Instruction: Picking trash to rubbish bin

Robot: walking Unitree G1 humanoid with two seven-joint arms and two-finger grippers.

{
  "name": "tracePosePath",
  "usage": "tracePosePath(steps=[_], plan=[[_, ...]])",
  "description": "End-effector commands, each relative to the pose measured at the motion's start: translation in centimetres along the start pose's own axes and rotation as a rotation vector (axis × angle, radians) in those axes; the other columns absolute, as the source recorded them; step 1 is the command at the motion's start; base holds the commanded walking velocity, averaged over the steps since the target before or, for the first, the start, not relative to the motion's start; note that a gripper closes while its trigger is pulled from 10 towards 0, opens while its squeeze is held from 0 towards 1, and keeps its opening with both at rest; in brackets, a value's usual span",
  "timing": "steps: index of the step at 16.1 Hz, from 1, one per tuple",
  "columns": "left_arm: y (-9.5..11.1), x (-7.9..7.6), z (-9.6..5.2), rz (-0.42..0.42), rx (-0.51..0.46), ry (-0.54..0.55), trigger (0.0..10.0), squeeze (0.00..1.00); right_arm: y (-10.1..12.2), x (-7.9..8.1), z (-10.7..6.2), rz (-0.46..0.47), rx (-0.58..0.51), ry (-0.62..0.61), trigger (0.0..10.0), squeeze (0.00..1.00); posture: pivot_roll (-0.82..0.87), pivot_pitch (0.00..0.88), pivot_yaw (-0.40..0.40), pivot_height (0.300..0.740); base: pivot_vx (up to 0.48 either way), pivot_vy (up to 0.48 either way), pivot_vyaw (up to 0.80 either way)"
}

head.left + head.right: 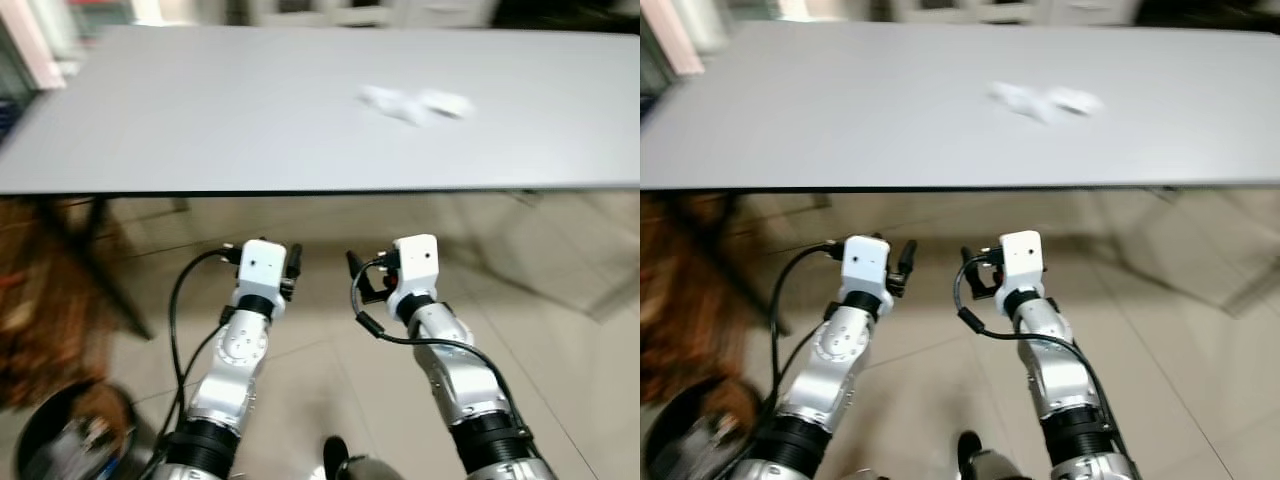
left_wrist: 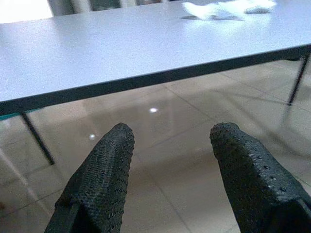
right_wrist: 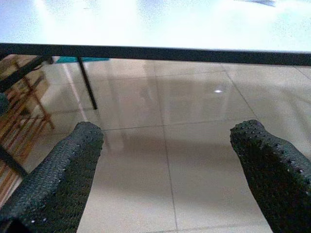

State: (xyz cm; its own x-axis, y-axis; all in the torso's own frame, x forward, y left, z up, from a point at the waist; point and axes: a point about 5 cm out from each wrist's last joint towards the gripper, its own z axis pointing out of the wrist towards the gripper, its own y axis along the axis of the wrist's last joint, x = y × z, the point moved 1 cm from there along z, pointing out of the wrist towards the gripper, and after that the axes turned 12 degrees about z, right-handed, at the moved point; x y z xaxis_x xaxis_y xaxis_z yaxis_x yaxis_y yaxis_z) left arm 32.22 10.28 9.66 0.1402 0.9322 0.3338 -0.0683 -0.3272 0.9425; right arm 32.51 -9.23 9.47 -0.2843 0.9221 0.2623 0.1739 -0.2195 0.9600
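Glossy beige floor tiles [image 1: 330, 380] run under a wide grey tabletop [image 1: 200, 120], and the crumpled white paper trash [image 1: 415, 104] lies on it at about one o'clock from your arms, well beyond the near edge. Your left gripper [image 2: 170, 145] and right gripper [image 3: 167, 141] hang in front of the table edge, about level with the top, fingers spread apart and empty. You risk clipping that edge when reaching forward. A round black rubbish bin [image 1: 70, 440] sits at eight o'clock.

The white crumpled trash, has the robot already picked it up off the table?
No, the white crumpled trash lies on the grey table, while both claws, left and right, hang open and empty in front of the table edge.
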Motion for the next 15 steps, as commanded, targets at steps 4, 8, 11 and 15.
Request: tracePosePath(steps=[4, 8, 11, 15], plan=[[0.18, -0.27, 0.01, -0.001, -0.001, -0.010, 10.0, 0.00, -0.03, -0.16, -0.12, 0.001, 0.004, -0.010, 10.0, 0.00, -0.03, 0.138, 0.015, 0.740, 0.000, 0.000, -0.79], [0.14, -0.27, 0.07, -0.003, 0.001, -0.015, 10.0, 0.00, 0.09, -0.20, -0.08, 0.003, -0.013, -0.016, 10.0, 0.00, -0.03, 0.136, 0.017, 0.740, 0.000, 0.000, -0.40], [0.19, -0.35, 0.10, -0.002, 0.000, -0.020, 10.0, 0.00, 0.17, -0.20, -0.05, 0.002, -0.020, -0.018, 10.0, 0.00, -0.03, 0.134, 0.020, 0.740, 0.000, 0.000, 0.00], [0.32, -0.40, 0.08, 0.001, -0.004, -0.021, 10.0, 0.00, 0.65, -0.43, -0.17, 0.003, -0.049, -0.040, 10.0, 0.00, -0.04, 0.148, 0.020, 0.740, 0.000, 0.000, 0.00]])
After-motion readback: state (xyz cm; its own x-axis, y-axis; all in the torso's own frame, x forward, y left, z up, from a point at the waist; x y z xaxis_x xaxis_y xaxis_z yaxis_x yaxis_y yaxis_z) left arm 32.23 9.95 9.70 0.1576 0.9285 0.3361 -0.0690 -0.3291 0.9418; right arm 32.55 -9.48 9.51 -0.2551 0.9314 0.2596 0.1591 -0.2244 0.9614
